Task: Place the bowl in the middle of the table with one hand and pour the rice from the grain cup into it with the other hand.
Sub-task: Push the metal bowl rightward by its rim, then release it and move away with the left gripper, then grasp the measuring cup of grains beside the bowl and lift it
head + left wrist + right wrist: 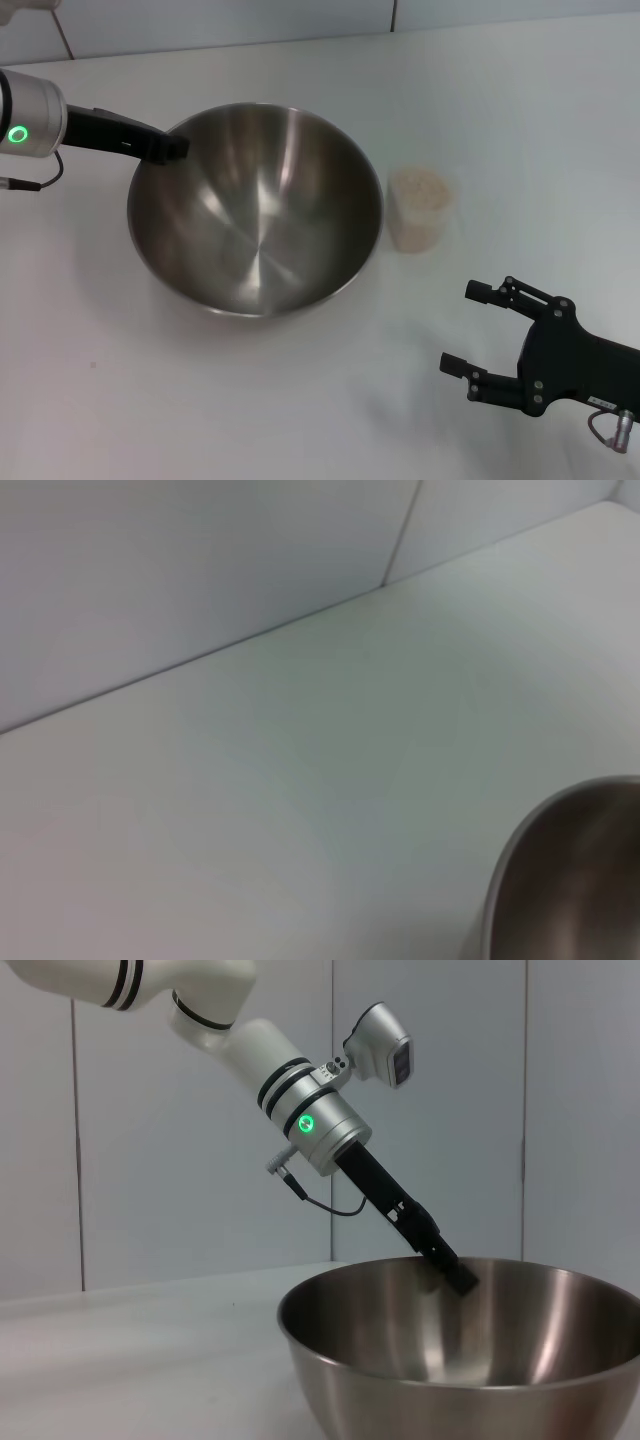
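The steel bowl (255,225) stands on the white table (120,400), left of the middle. My left gripper (168,146) is at the bowl's far left rim and grips it; in the right wrist view one finger (452,1268) reaches down inside the rim of the bowl (470,1380). The left wrist view shows only a part of the bowl (570,880). The grain cup (420,212) stands upright just right of the bowl, full of rice (420,187). My right gripper (457,327) is open and empty, low at the front right, apart from the cup.
The table's back edge meets a pale wall (300,20). Bare tabletop (520,110) lies behind and to the right of the cup, and along the front left.
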### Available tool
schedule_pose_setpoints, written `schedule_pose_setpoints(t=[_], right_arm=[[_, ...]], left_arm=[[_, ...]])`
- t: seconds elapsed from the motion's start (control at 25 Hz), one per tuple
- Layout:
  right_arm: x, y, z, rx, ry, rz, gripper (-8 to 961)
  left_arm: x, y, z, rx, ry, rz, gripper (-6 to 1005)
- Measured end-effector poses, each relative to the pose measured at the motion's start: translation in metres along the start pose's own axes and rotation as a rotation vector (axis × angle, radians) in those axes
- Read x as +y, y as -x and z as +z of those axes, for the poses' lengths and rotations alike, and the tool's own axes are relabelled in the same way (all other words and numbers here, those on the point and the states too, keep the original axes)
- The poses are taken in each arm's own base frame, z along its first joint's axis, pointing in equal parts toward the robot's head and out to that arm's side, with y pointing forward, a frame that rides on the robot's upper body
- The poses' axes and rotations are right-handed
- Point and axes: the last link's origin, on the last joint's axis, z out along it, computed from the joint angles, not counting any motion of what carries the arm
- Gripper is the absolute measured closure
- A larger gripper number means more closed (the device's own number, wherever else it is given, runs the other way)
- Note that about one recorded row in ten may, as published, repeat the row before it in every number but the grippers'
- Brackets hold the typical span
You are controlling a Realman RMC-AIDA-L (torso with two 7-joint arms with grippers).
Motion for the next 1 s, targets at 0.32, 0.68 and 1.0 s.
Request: schedule_pose_setpoints(t=[0.32,0.68,1.0], right_arm=[[0.0,0.0,0.0,-0.001,-0.004,0.0,125],[-0.004,0.0,-0.004,-0.015,-0.065,0.004,125],[-0.023,-0.009,-0.014,-0.023,-0.384,0.055,125]], left_arm=[[-0.004,0.005,-0.001,0.008,-0.022,-0.001,965],[0.009,-0.006,-0.043,0.101,-0.041,0.208,812],[0.04,0.035,-0.093,0.287,-0.024,0.498,418]])
